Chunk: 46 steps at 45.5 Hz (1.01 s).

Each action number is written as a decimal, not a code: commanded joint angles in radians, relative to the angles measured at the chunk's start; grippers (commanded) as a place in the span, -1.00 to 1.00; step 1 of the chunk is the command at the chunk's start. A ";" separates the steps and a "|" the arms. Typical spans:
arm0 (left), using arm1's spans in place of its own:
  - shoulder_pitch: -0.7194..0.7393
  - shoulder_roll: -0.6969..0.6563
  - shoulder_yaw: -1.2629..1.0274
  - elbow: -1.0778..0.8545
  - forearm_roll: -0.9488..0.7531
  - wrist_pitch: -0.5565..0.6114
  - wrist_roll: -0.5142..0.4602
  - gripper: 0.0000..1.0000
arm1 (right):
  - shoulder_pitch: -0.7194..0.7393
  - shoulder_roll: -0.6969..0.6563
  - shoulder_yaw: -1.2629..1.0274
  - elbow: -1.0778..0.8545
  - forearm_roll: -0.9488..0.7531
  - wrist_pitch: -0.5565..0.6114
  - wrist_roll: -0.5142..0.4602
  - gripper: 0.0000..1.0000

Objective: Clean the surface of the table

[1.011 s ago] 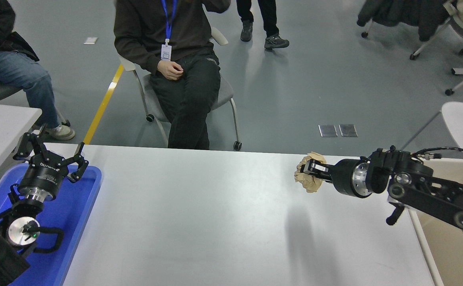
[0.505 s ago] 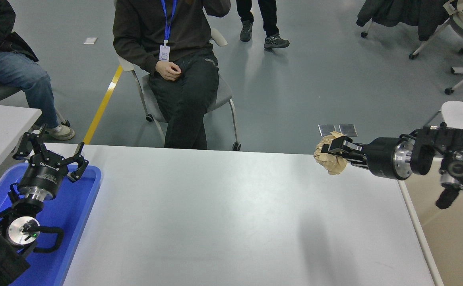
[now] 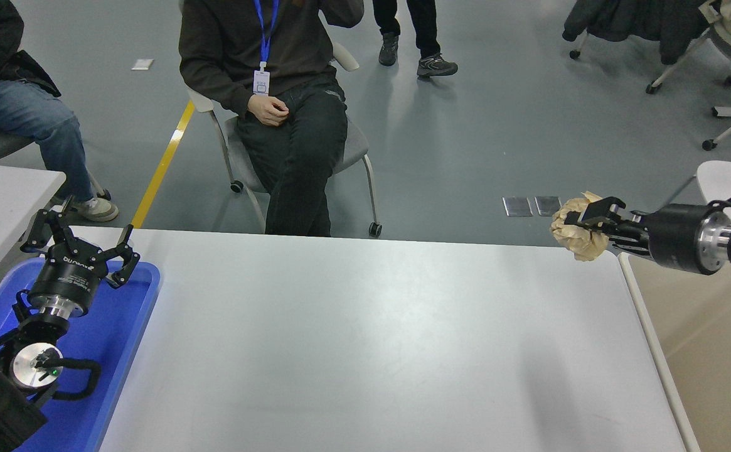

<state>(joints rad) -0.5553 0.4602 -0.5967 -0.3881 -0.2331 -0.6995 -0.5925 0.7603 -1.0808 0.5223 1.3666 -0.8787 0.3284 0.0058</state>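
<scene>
The table surface (image 3: 365,339) is a wide matte white top filling the lower half of the head view. My right gripper (image 3: 581,226) reaches in from the right edge, raised above the table's far right corner, shut on a crumpled ball of brown paper (image 3: 577,238). My left gripper (image 3: 83,242) is parked at the lower left over the blue tray, its fingers spread open and holding nothing.
A blue plastic tray (image 3: 130,326) lies on the table's left end. A beige bin (image 3: 710,351) stands against the right edge. A smaller white table (image 3: 1,194) is at the left. Two people sit on chairs (image 3: 346,144) beyond the far edge.
My right gripper has carried the paper ball to the right and upward, from over the table's far right part to above its right corner. The left arm has not moved.
</scene>
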 commanded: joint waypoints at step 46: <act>0.000 0.000 0.000 0.000 0.000 0.000 0.000 1.00 | -0.157 0.209 -0.254 -1.032 -0.002 -0.017 0.431 -1.00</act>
<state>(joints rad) -0.5553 0.4602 -0.5967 -0.3880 -0.2332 -0.6995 -0.5932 0.6068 -0.9711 0.3120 0.5181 -0.8807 0.3228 0.4168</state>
